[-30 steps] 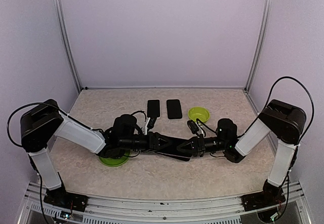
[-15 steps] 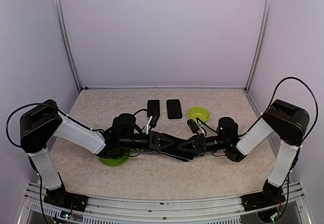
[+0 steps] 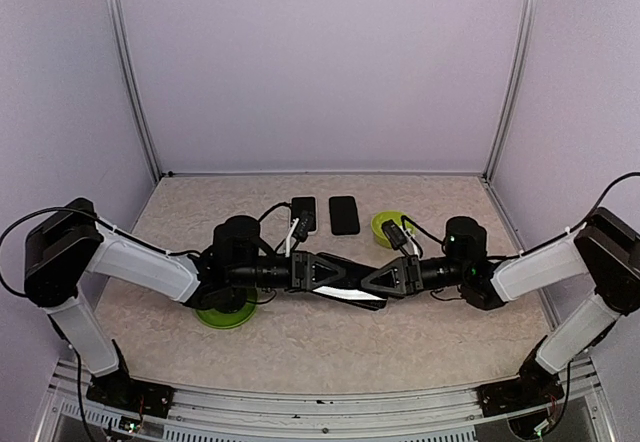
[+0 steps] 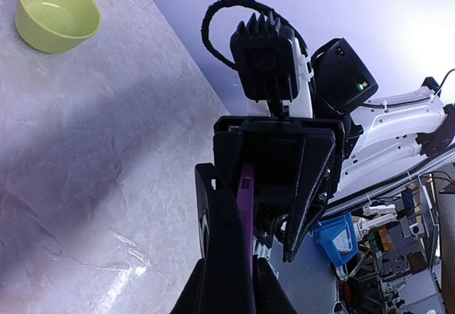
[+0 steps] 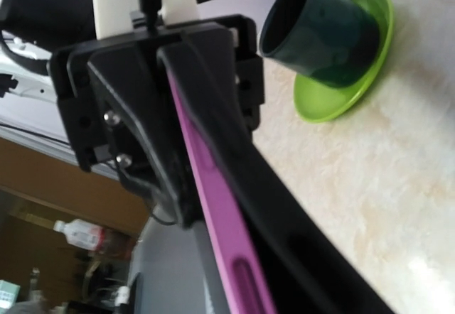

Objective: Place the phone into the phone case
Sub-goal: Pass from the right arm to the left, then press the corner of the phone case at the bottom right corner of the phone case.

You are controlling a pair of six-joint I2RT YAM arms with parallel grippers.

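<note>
Beige table: black slab, second black slab, green bowl, green plate.

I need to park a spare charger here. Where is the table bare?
Bare table runs along the front, between the green plate and the right arm. The back-left corner, left of the black handsets, is free. Crowded: the centre, where left claw and right claw meet at the purple-edged phone, and around the bowl.
</note>
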